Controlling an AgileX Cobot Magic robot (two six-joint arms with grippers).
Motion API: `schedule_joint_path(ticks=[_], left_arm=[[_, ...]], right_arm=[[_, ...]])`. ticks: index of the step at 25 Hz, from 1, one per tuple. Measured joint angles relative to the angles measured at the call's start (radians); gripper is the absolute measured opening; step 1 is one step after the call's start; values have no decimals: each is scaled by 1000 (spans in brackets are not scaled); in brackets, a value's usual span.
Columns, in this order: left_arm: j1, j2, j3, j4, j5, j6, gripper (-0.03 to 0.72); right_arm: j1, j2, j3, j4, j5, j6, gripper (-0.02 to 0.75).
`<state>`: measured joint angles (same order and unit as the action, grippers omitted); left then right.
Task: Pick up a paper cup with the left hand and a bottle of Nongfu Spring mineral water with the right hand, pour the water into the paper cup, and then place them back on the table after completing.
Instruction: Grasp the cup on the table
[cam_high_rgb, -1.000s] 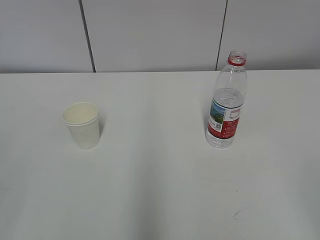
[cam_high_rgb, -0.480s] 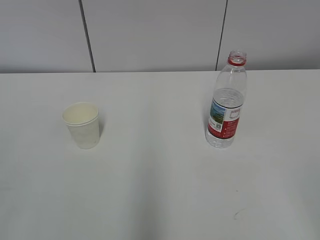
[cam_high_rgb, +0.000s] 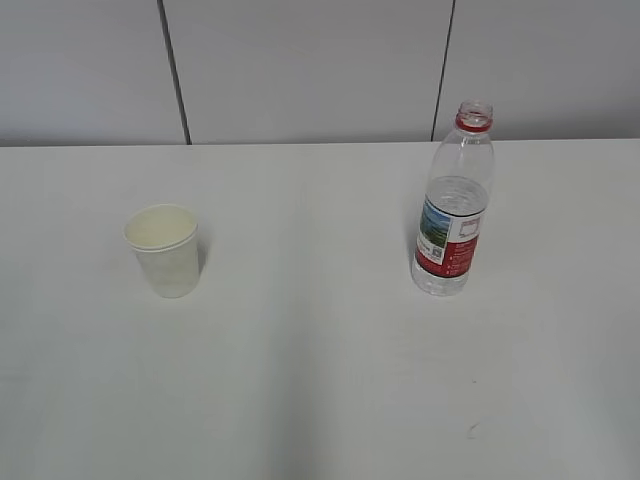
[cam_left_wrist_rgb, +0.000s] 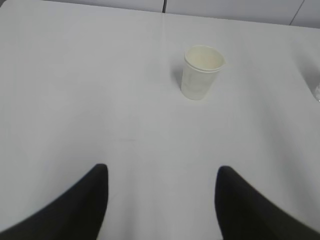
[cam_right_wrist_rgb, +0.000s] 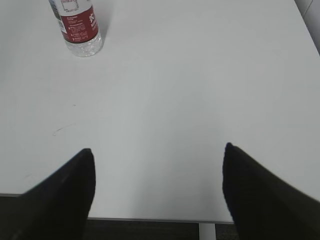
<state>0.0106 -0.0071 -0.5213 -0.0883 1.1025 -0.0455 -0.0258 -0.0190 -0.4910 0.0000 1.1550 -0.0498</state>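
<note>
A white paper cup (cam_high_rgb: 163, 250) stands upright on the left of the white table (cam_high_rgb: 320, 380); it also shows in the left wrist view (cam_left_wrist_rgb: 201, 72), ahead and a little right of my open, empty left gripper (cam_left_wrist_rgb: 162, 172). An uncapped clear bottle with a red label (cam_high_rgb: 454, 205) stands upright on the right, with clear water (cam_high_rgb: 457, 195) in it. In the right wrist view the bottle's lower part (cam_right_wrist_rgb: 76, 27) is at the top left, far from my open, empty right gripper (cam_right_wrist_rgb: 157, 150). Neither arm shows in the exterior view.
Grey wall panels (cam_high_rgb: 310, 65) rise behind the table's far edge. The table's near edge (cam_right_wrist_rgb: 150, 219) lies under my right gripper. A faint scuff (cam_right_wrist_rgb: 62, 129) marks the tabletop.
</note>
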Motion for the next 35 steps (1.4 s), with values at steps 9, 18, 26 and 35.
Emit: schedule_joint_path(ticks=[9, 18, 26, 35], left_arm=[[0, 49, -32, -2, -202, 152, 426], [-1, 354, -34, -7, -503, 162, 426], [-1, 618, -34, -11, -756, 163, 426], [-1, 963, -9, -11, -1072, 164, 391]], right_arm=[[0, 0, 0, 0, 0, 0, 587], [0, 0, -3, 0, -8, 0, 587], [0, 102, -20, 0, -111, 0, 587], [0, 201, -20, 0, -375, 0, 587]])
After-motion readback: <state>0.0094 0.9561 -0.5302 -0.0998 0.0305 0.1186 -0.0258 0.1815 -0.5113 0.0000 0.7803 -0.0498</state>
